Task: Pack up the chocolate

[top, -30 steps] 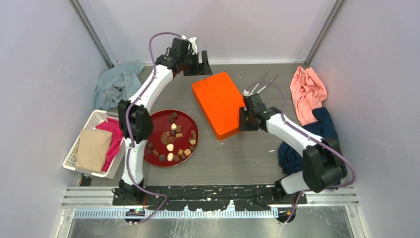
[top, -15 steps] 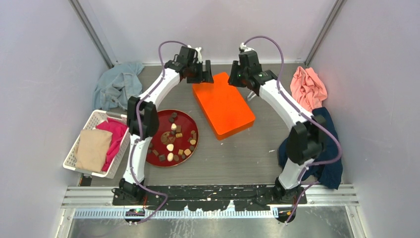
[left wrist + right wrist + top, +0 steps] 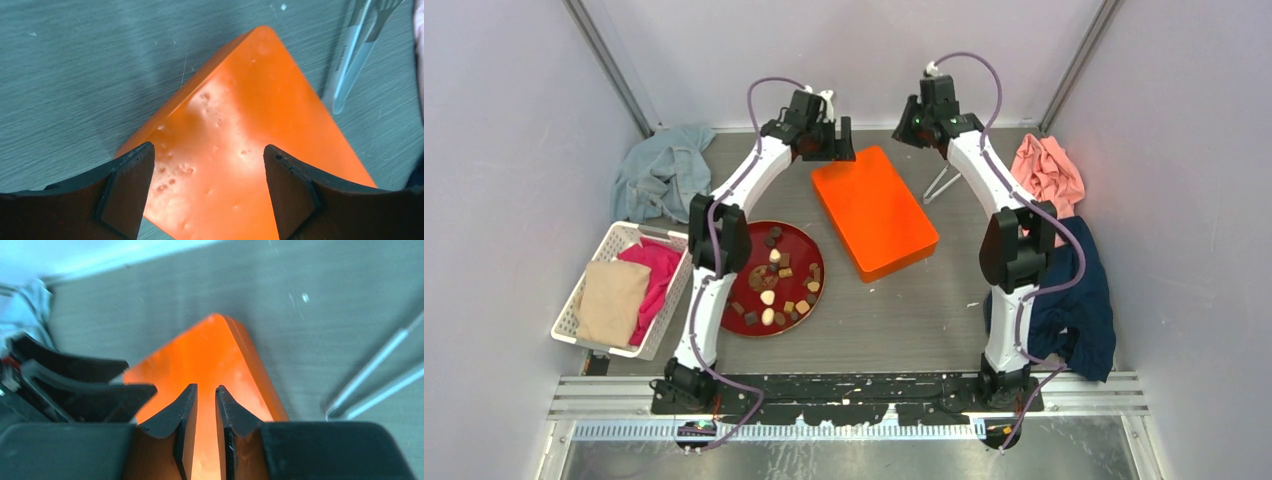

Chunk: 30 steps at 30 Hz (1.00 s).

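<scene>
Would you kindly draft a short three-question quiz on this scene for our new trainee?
1. True or false: the chocolate lies on the red plate.
2. The left claw above the orange box is: A) open B) shut on a chocolate C) out of view.
3. Fill in: the folded cloths sit in the white ____.

Key: 1 true; 2 A; 3 basket.
</scene>
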### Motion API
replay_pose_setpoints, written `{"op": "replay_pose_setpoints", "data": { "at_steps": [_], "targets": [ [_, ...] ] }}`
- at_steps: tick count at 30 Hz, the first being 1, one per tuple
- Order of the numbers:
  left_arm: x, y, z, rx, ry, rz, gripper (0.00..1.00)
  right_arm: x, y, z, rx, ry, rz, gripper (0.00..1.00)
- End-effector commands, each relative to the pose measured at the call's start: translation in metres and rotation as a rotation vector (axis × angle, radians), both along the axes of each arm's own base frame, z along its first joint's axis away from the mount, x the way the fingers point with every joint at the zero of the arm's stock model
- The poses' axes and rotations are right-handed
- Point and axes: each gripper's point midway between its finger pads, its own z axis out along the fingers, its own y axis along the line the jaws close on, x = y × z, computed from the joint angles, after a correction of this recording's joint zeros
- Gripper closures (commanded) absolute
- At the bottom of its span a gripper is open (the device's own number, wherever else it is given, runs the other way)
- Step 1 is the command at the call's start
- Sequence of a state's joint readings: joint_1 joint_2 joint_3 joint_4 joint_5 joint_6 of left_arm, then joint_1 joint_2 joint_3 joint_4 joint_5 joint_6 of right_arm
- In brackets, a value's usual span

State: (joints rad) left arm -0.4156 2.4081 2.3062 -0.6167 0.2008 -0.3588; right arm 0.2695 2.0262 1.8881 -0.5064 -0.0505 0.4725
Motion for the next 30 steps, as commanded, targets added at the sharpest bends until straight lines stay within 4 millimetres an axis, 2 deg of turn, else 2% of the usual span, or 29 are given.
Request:
{"op": "replay_pose_setpoints", "data": {
  "at_steps": [1, 3, 6, 8, 11, 13, 14, 15, 16, 18, 22, 23, 25, 28, 30],
  "targets": [
    [-0.002, 0.012, 0.129, -0.071, -0.223, 0.014, 0.19, 0.031, 0.014, 0.045, 0.033, -0.134, 0.010, 0.75],
    [-0.006, 0.018, 0.143, -0.071, -0.240, 0.020, 0.19, 0.043, 0.017, 0.033, 0.041, -0.124, 0.002, 0.76],
    [-0.010, 0.030, 0.150, -0.052, -0.245, 0.035, 0.19, 0.058, 0.020, 0.011, 0.041, -0.100, -0.022, 0.80],
    [-0.012, 0.037, 0.146, -0.030, -0.234, 0.048, 0.19, 0.067, 0.025, -0.014, 0.053, -0.072, -0.028, 0.81],
    [-0.018, 0.044, 0.136, -0.011, -0.206, 0.058, 0.19, 0.078, 0.036, -0.069, 0.073, 0.012, -0.031, 0.85],
    [-0.023, 0.046, 0.127, 0.001, -0.185, 0.059, 0.19, 0.076, 0.042, -0.104, 0.093, 0.098, -0.028, 0.89],
    [-0.026, 0.048, 0.122, 0.009, -0.171, 0.060, 0.19, 0.074, 0.043, -0.111, 0.095, 0.126, -0.029, 0.91],
    [-0.029, 0.050, 0.119, 0.018, -0.164, 0.061, 0.19, 0.074, 0.043, -0.109, 0.089, 0.133, -0.025, 0.93],
    [-0.031, 0.052, 0.116, 0.028, -0.156, 0.062, 0.19, 0.075, 0.042, -0.101, 0.081, 0.115, -0.020, 0.94],
    [-0.034, 0.056, 0.112, 0.040, -0.152, 0.071, 0.19, 0.081, 0.035, -0.065, 0.064, 0.036, -0.032, 0.94],
    [-0.036, 0.055, 0.113, 0.030, -0.148, 0.068, 0.19, 0.088, 0.031, 0.027, 0.103, -0.141, -0.030, 0.94],
    [-0.035, 0.054, 0.114, 0.024, -0.149, 0.066, 0.19, 0.087, 0.034, 0.057, 0.128, -0.197, -0.017, 0.94],
    [-0.035, 0.053, 0.118, 0.017, -0.154, 0.066, 0.19, 0.083, 0.038, 0.096, 0.157, -0.273, -0.002, 0.94],
    [-0.033, 0.055, 0.127, 0.023, -0.174, 0.072, 0.19, 0.074, 0.044, 0.137, 0.141, -0.366, 0.020, 0.94],
    [-0.033, 0.058, 0.133, 0.027, -0.186, 0.077, 0.19, 0.070, 0.045, 0.146, 0.140, -0.383, 0.025, 0.94]
  ]
}}
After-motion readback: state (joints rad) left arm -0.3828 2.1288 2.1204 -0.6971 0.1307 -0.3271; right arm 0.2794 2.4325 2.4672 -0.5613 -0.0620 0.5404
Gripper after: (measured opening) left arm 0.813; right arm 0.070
